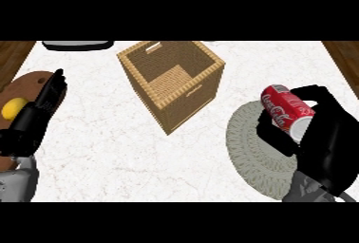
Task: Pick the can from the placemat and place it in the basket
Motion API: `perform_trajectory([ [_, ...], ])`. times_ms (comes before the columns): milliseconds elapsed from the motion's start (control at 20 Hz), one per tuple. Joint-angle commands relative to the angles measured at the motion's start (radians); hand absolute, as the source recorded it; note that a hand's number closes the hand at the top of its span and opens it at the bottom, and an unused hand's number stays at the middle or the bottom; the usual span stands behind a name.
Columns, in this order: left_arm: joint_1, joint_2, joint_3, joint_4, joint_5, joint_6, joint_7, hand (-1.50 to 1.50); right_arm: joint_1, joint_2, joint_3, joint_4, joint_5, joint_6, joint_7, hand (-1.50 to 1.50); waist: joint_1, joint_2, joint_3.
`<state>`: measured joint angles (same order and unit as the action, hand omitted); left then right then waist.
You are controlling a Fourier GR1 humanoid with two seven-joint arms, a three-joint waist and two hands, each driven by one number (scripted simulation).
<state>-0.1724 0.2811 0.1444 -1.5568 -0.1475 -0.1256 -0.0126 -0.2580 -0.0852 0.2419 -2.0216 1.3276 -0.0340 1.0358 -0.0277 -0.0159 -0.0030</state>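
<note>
A red can [286,110] with white lettering lies tilted in my right hand [328,137], whose fingers and thumb curl round it. The can is over the upper part of the round grey-green placemat [251,152] at the right of the counter. A tall wicker basket [172,81] with an open top stands at the middle back, to the left of the can. My left hand [43,105] rests open at the left edge, fingers straight and pointing up.
A brown wooden board [28,84] with a yellow fruit [13,109] on it lies at the far left, partly behind my left hand. A dark object [77,45] sits at the back left edge. The counter top is white marble.
</note>
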Motion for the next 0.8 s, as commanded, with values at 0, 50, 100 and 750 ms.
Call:
perform_trajectory([
  [0, -0.005, -0.045, -0.046, -0.024, -0.041, 0.038, 0.000, 0.00, -0.178, 0.035, 0.025, -0.142, 0.098, 0.155, 0.121, 1.50, 0.023, 0.009, 0.001],
  [50, -0.012, -0.019, -0.022, 0.003, -0.009, -0.001, -0.025, 0.00, -0.212, 0.066, 0.062, -0.157, 0.112, 0.177, 0.123, 1.50, 0.025, 0.011, 0.001],
  [100, -0.025, -0.016, -0.012, 0.030, -0.011, 0.005, -0.037, 0.00, -0.271, 0.082, 0.069, -0.163, 0.101, 0.224, 0.153, 1.50, 0.026, 0.012, 0.001],
  [750, -0.094, -0.041, -0.045, 0.019, -0.014, -0.002, 0.034, 0.00, -0.922, 0.085, -0.132, 0.390, -0.202, 0.245, 0.293, 1.50, 0.065, 0.018, 0.000],
])
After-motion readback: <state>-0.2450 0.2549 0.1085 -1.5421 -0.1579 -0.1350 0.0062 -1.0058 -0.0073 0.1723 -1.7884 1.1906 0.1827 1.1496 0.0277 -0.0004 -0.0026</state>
